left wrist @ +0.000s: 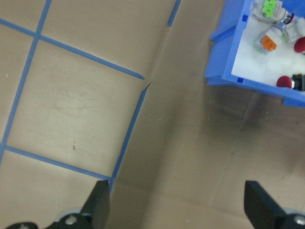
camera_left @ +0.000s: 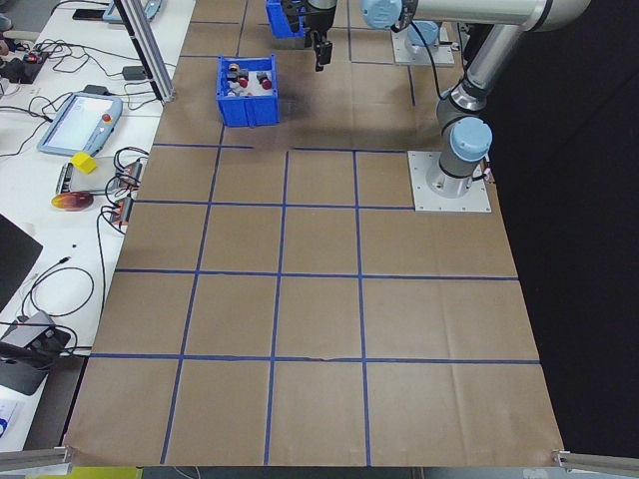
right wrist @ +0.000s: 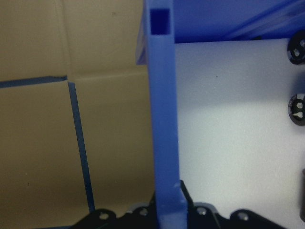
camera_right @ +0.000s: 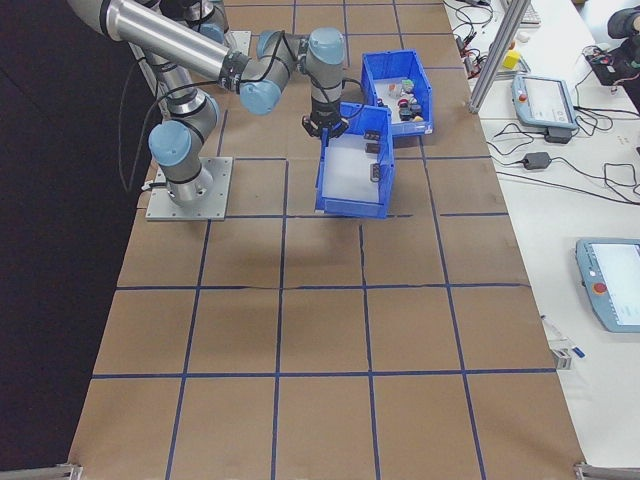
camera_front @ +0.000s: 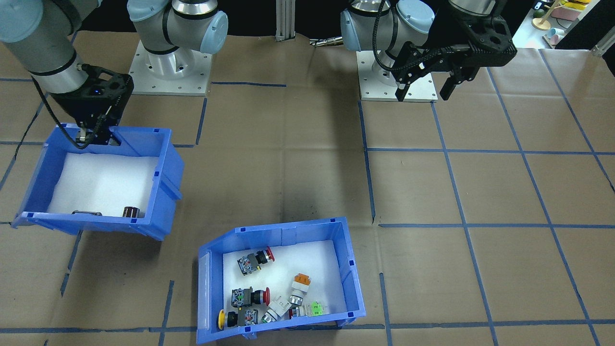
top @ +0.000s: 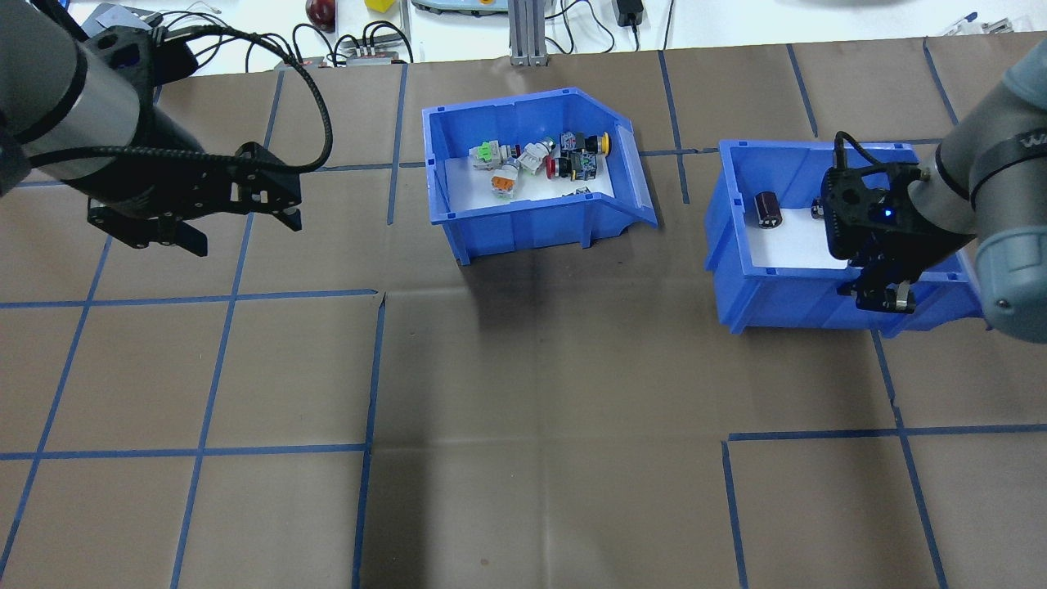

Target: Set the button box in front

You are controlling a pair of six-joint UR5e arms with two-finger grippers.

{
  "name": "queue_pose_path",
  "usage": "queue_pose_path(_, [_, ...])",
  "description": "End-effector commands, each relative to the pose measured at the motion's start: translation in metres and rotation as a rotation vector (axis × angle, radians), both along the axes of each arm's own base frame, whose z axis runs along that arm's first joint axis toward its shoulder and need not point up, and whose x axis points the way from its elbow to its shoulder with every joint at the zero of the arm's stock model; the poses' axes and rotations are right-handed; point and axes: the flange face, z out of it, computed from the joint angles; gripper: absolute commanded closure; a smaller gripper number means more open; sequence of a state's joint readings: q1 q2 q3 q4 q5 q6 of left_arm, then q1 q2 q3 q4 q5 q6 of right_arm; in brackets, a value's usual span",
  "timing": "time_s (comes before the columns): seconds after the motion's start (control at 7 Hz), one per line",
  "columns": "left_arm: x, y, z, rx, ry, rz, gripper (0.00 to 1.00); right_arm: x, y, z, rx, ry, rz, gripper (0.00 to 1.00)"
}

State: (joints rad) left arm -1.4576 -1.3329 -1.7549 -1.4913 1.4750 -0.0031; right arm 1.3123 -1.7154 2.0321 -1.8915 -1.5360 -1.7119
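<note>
Blue button box (top: 523, 176) sits upper centre of overhead view, untouched. Right tool (top: 882, 288) clamps wall of other bin (top: 777, 286). Left tool (top: 237, 217) released, hovering. Advice: approach box rim squarely, grip wall firmly, keep level.

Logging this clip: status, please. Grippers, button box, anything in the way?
Left gripper open, empty, hovering over bare table. Right gripper clamped on the near wall of the other blue bin, bin tilted. Button box untouched, far centre. Nothing blocking it.
</note>
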Motion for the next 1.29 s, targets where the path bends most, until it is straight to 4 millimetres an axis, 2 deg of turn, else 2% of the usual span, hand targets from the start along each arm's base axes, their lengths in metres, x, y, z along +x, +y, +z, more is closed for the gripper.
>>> queue_pose_path(0.0, [0.036, 0.004, 0.002, 0.031, -0.197, -0.116, 0.01, 0.044, 0.025, -0.015, 0.028, 0.002, 0.002, 0.87])
queue_pose_path(0.29, [0.032, 0.002, -0.011, 0.072, -0.138, -0.111, 0.01, 0.055, 0.050, -0.026, 0.040, -0.005, 0.002, 0.87])
queue_pose_path(0.43, [0.033, 0.001, -0.014, 0.082, -0.141, -0.118, 0.01, 0.069, 0.067, -0.030, 0.041, -0.005, 0.007, 0.87])
queue_pose_path(0.57, [0.032, -0.005, -0.015, 0.077, -0.149, -0.130, 0.01, 0.090, 0.078, -0.034, 0.031, -0.002, -0.004, 0.87])
queue_pose_path(0.86, [0.032, -0.017, -0.022, 0.066, -0.161, -0.130, 0.01, 0.150, 0.099, -0.031, -0.015, -0.003, -0.010, 0.87])
queue_pose_path(1.0, [0.020, -0.024, -0.032, 0.085, -0.158, -0.170, 0.01, 0.173, 0.108, -0.032, -0.028, -0.009, -0.028, 0.87])
queue_pose_path(1.14, [-0.010, -0.023, -0.033, 0.069, -0.171, -0.236, 0.01, 0.195, 0.114, -0.033, -0.049, -0.018, -0.025, 0.86])
